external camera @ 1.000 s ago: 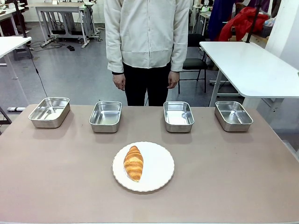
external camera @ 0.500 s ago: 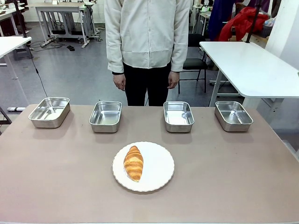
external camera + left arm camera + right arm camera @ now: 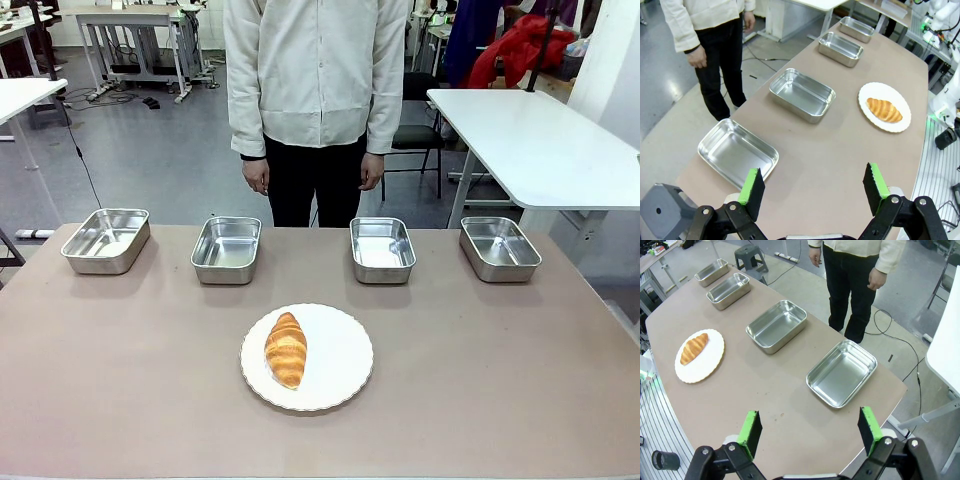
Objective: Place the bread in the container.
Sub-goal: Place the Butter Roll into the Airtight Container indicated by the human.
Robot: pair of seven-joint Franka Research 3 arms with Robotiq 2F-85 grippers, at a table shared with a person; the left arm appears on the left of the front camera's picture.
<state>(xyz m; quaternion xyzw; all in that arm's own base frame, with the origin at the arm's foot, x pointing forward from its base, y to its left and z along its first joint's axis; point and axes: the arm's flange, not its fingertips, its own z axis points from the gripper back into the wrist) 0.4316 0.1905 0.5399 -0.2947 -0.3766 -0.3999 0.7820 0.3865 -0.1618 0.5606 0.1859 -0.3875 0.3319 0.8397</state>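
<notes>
Four steel trays stand in a row along the far side of the table (image 3: 120, 380): far-left tray (image 3: 100, 264), inner-left tray (image 3: 222, 275), inner-right tray (image 3: 382, 275), far-right tray (image 3: 500, 272). All are bare inside. The bread (image 3: 286, 349) lies on the white plate (image 3: 340, 385) on the near side, left of the plate's centre and well apart from every tray. (obs.)

Pincers? (op.)

Left gripper (image 3: 812, 175): fingers apart, nothing between them, above the table end by the far-left tray. Right gripper (image 3: 810, 417): likewise apart and empty, above the other end by the far-right tray. Neither is near the bread. (obs.)

Risks from here? (op.)

Judgement only.
1) Target unclear. The trays look alike and nothing marks which is the container, so the bread could go into the wrong one. The person (image 3: 315, 90) stands at the far edge, hands down, pointing at nothing.
2) The croissant looks soft and flaky. A hard pinch could crush or tear it. A pinch on a tapered dark end could let it swing and slip, so the thick middle looks safer.
3) The plate is shallow and loose. A finger coming in too low could catch its scalloped rim and shove or tip it.
4) Released askew, the bread may bridge a tray's rolled rim instead of lying flat.
5) Light trays may skid if bumped. (obs.)
</notes>
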